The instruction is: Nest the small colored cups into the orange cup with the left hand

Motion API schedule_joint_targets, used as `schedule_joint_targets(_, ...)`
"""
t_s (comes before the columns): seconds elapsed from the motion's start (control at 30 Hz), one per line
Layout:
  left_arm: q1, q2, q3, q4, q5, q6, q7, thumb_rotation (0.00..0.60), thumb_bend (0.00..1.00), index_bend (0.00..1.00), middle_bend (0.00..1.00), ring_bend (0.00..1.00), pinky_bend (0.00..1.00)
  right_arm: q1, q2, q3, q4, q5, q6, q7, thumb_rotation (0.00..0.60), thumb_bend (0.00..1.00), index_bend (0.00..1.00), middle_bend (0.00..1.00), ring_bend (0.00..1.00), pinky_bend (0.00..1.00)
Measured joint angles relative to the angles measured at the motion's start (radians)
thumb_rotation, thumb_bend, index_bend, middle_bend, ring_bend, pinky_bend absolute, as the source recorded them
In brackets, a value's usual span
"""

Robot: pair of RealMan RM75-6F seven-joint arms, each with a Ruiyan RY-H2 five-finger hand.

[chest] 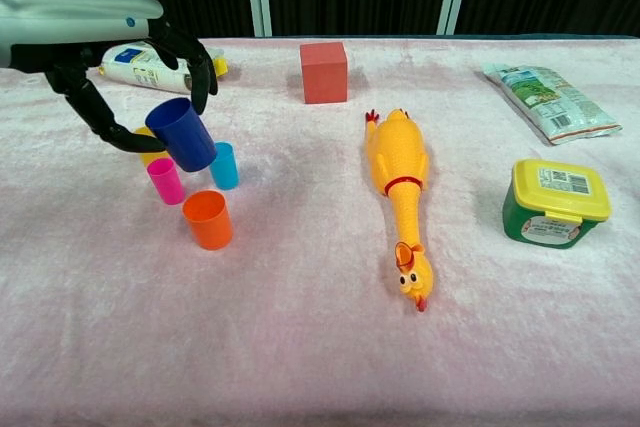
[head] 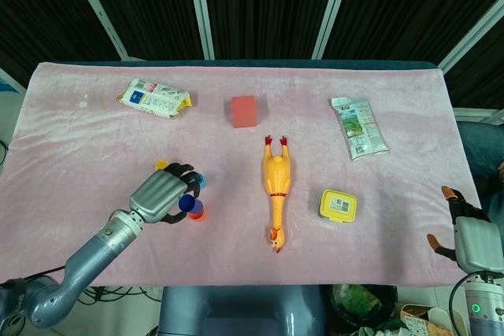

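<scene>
While the left hand [chest: 110, 57] holds the dark blue cup [chest: 181, 134] in the air, tilted, between thumb and fingers, the orange cup [chest: 208, 219] stands upright on the pink worktop [chest: 300, 347] below it. Just behind the orange cup stand the pink cup [chest: 165, 180] and the light blue cup [chest: 223, 165]; the yellow cup [chest: 146, 152] is partly hidden behind the blue one. The right hand [head: 465, 230] rests at the worktop's right edge, fingers apart, holding nothing. A rubber chicken [chest: 398, 182] lies to the right of the cups.
</scene>
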Motion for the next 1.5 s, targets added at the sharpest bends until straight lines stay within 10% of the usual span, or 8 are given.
schedule_joint_targets(0.5, -0.129, -0.081, 0.034, 0.069, -0.258, -0.013, 0.173, 0.6, 0.27, 0.45, 0.25, 0.14, 0.15, -0.001, 0.0, 0.0, 0.0, 0.0, 0.002, 0.001, 0.6, 0.15, 0.12, 0.12, 0.25, 0.26)
schedule_joint_targets(1.5, -0.201, -0.157, 0.119, 0.158, -0.309, -0.024, 0.172, 0.6, 0.26, 0.35, 0.24, 0.13, 0.13, 0.0, 0.001, 0.003, -0.002, 0.01, -0.002, 0.002, 0.6, 0.16, 0.12, 0.12, 0.25, 0.26)
